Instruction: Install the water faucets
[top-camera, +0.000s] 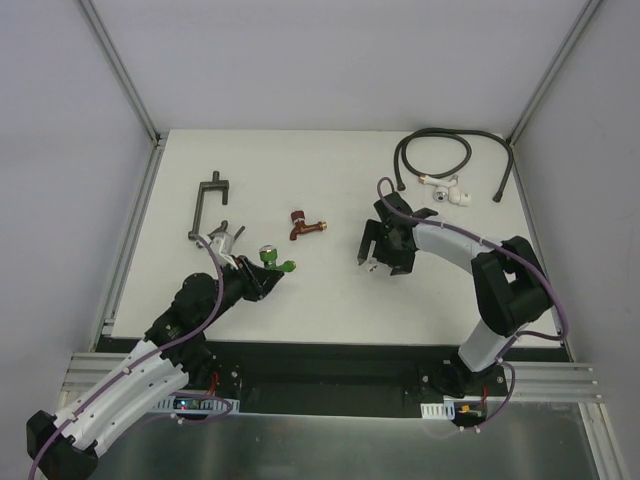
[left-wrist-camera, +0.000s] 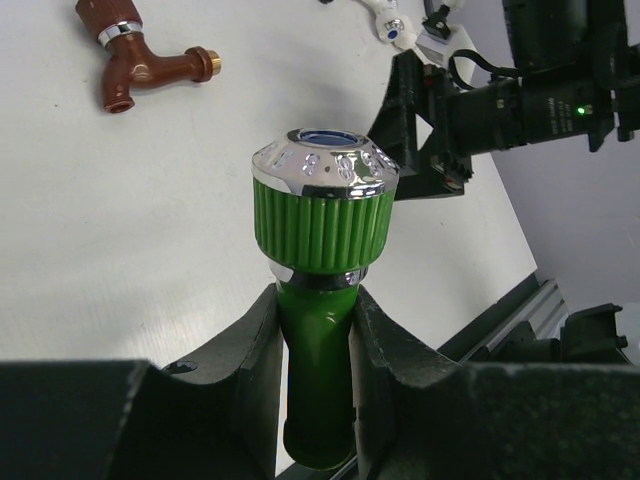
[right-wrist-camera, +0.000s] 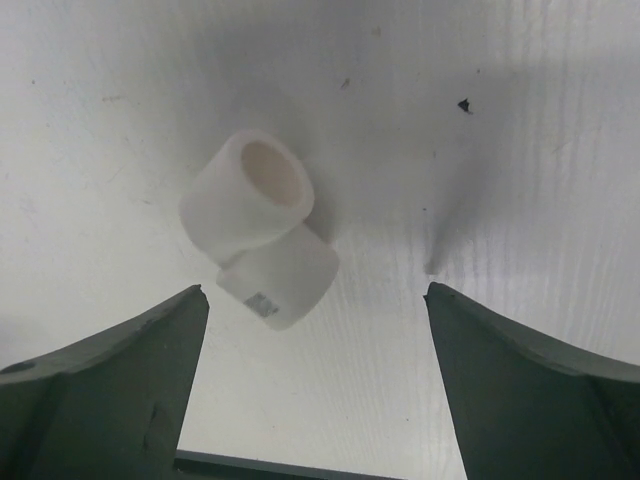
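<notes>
The green faucet (top-camera: 274, 262) is clamped by its body in my left gripper (top-camera: 266, 274), over the table at the left front. In the left wrist view the fingers (left-wrist-camera: 250, 340) press on both sides of its green stem (left-wrist-camera: 318, 340), with the ribbed knob and silver cap above. The dark red faucet (top-camera: 305, 226) lies on the table at centre; it also shows in the left wrist view (left-wrist-camera: 140, 60). My right gripper (top-camera: 373, 257) is open, right of it. In the right wrist view the gripper (right-wrist-camera: 315, 295) straddles the white elbow fitting (right-wrist-camera: 262, 228) without touching it.
A dark metal pipe bracket (top-camera: 207, 205) with a silver end lies at the left, behind my left gripper. A black hose (top-camera: 440, 148) and a white faucet lie at the back right. Grey walls and aluminium rails border the table.
</notes>
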